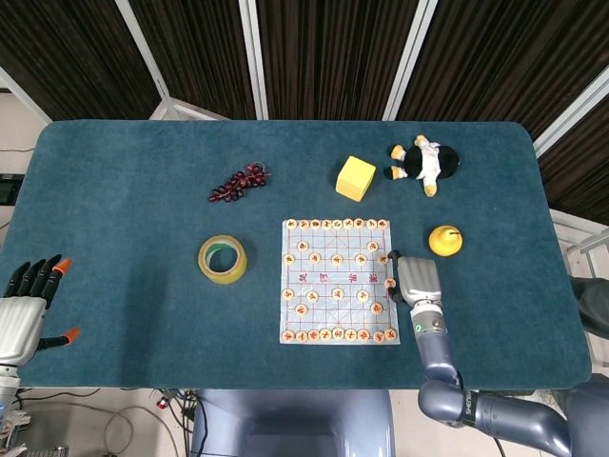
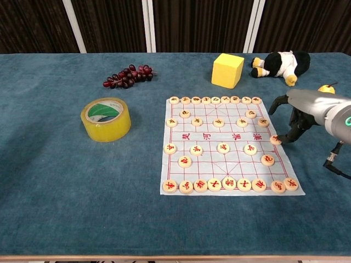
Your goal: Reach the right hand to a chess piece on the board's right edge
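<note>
The paper chessboard [image 1: 333, 268] [image 2: 230, 159] lies mid-table with round wooden pieces along its rows. One piece [image 1: 389, 282] [image 2: 275, 140] sits on the board's right edge. My right hand [image 1: 417, 279] [image 2: 293, 118] stands just right of that edge with its fingers apart and pointing down. Only its thumb tip is right beside that piece, against its right side. Nothing is lifted. My left hand [image 1: 24, 305] hangs off the table's near left corner with its fingers spread and holds nothing; only the head view shows it.
A yellow pear [image 1: 444, 240] [image 2: 327, 87] sits just behind the right hand. A yellow cube [image 1: 355, 177] [image 2: 227, 70] and a penguin plush [image 1: 423, 162] [image 2: 279, 63] lie beyond the board. A tape roll [image 1: 222, 259] [image 2: 106, 118] and grapes [image 1: 238, 183] [image 2: 127, 75] are to the left.
</note>
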You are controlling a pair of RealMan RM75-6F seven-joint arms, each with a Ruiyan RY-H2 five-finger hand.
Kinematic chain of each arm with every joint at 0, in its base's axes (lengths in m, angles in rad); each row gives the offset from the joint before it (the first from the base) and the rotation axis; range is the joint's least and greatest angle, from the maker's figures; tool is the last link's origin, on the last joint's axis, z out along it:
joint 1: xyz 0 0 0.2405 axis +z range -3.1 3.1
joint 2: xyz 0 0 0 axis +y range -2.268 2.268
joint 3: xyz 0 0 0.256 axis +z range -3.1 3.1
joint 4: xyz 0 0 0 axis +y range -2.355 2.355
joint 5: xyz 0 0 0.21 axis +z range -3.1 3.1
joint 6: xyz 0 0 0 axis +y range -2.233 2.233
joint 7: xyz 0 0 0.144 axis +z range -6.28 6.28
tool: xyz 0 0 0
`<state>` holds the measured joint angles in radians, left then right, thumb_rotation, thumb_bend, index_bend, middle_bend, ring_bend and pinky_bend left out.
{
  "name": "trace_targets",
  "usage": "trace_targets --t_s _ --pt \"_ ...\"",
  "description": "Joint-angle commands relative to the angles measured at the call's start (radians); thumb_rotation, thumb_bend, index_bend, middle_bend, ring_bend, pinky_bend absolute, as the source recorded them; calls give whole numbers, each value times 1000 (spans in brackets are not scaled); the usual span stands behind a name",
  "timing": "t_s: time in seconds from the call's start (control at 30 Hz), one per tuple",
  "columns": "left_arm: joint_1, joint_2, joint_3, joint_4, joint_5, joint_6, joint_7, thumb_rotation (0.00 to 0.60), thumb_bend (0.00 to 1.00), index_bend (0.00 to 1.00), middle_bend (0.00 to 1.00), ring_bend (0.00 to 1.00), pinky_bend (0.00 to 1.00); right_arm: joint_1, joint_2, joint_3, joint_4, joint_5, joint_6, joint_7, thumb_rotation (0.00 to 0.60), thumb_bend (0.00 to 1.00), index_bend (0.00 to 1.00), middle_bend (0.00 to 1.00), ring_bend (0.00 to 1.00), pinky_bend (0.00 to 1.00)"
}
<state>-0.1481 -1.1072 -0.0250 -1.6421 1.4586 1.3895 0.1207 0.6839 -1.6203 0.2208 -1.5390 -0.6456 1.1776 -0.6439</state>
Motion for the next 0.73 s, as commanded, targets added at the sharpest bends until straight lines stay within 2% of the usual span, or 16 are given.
trace_targets --t_s 0.03,0.1,0.13,0.17,0.27,0.3,0.37,0.43,0.5,0.57,0.73 --pt "1 0 0 0 1 2 -1 600 0 0 0 0 0 -37 64 -22 -79 -118 80 31 600 386 150 968 953 838" --pt "1 1 0 1 4 5 -2 600 0 0 0 0 0 -71 112 -44 -130 -188 127 57 600 386 84 844 829 766" --pt "2 1 0 1 5 6 -2 600 0 0 0 0 0 -92 140 -55 -158 -213 144 74 600 387 47 738 731 743" --pt "2 1 1 1 6 7 -3 600 0 0 0 0 0 -106 160 -63 -179 -227 153 88 600 387 26 658 654 735" --pt "4 1 0 3 10 13 -4 600 0 0 0 0 0 -177 261 -107 -261 -285 183 155 600 386 0 325 300 765" --pt "5 1 1 4 11 16 -3 600 0 0 0 0 0 -199 292 -125 -278 -313 193 177 600 387 0 272 239 743" --pt "7 2 2 5 15 19 -2 600 0 0 0 0 0 -241 341 -161 -292 -368 221 212 600 387 0 145 105 397" --pt "8 2 4 6 17 21 6 600 0 0 0 0 0 -290 391 -209 -292 -446 257 253 600 386 0 59 34 123" --pt "9 2 5 5 19 22 12 600 0 0 0 0 0 -336 432 -253 -277 -516 296 279 600 385 0 7 1 77" --pt "9 3 6 4 19 21 18 600 0 0 0 0 0 -370 461 -277 -276 -551 326 293 600 384 0 0 0 50" --pt "10 2 7 5 29 29 30 600 0 0 0 0 0 -437 494 -285 -248 -654 428 335 600 385 0 0 0 2"
